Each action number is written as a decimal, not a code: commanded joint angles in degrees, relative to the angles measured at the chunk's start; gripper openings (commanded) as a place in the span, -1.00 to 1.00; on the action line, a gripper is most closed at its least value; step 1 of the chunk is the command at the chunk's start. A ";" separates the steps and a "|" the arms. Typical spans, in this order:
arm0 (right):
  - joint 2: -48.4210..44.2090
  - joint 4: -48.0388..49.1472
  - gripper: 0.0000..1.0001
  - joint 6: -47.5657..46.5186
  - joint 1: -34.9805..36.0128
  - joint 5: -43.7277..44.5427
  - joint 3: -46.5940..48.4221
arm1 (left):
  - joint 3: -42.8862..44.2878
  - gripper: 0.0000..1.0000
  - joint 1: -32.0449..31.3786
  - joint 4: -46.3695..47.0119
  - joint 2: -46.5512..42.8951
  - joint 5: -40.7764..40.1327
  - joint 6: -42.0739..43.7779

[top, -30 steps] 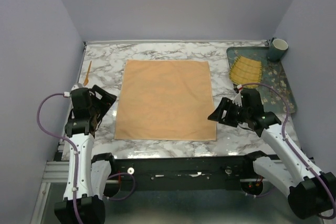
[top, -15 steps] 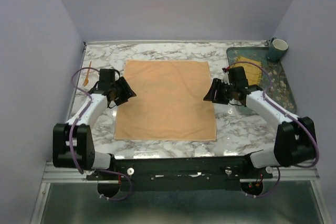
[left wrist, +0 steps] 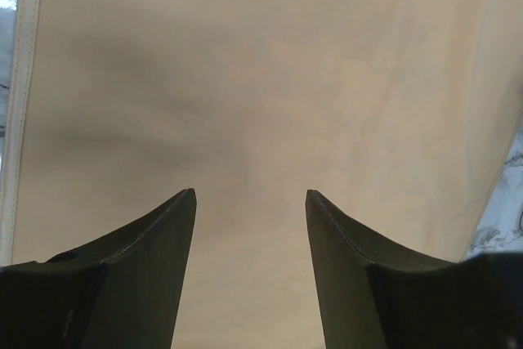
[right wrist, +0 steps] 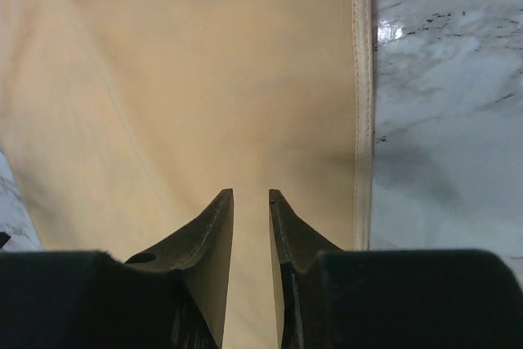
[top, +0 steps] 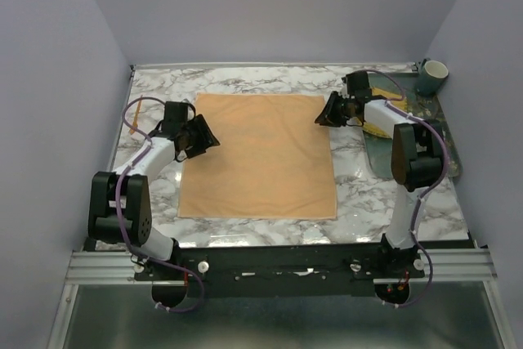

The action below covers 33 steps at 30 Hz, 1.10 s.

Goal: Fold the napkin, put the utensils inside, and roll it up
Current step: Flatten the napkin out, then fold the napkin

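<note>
The peach-orange napkin (top: 257,157) lies flat and unfolded on the marble table (top: 245,79). My left gripper (top: 212,140) hovers over the napkin's left edge, about a third of the way down from its far side. In the left wrist view this gripper (left wrist: 251,194) is open, with only smooth napkin (left wrist: 270,79) beneath. My right gripper (top: 319,117) sits at the napkin's far right corner. In its wrist view the right gripper (right wrist: 251,192) shows a narrow gap over flat napkin (right wrist: 204,63), just inside the hemmed edge. An orange utensil (top: 136,104) lies at the far left of the table.
A patterned tray (top: 445,140) stands at the back right with a yellow checked cloth (top: 384,112) on it, partly behind the right arm. A green cup (top: 431,77) sits at its far corner. Bare marble (right wrist: 441,79) borders the napkin's right edge.
Both arms have reached forward from the near edge to the napkin's sides, the right one to the far right corner. Both pairs of jaws have narrowed, the right one more.
</note>
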 commanded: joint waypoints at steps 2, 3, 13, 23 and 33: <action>5.69 -2.06 -0.39 0.91 -0.01 1.34 4.22 | -5.45 0.33 1.64 -3.85 -9.40 -2.23 -0.92; 6.13 -2.41 -0.40 1.70 -0.18 1.62 4.22 | -6.25 0.34 2.17 -4.20 -10.80 -2.49 -1.28; 6.66 -9.95 -0.40 -3.03 -0.54 7.58 6.85 | -3.36 0.78 5.16 -17.38 -28.38 -16.28 1.70; -8.11 -16.39 0.27 -14.64 27.83 27.19 6.15 | 2.70 0.97 8.23 -20.20 -31.83 -33.33 3.72; 5.24 -12.70 0.26 -21.58 57.55 24.56 22.48 | 7.10 0.97 24.31 -22.04 -27.25 -17.44 -0.21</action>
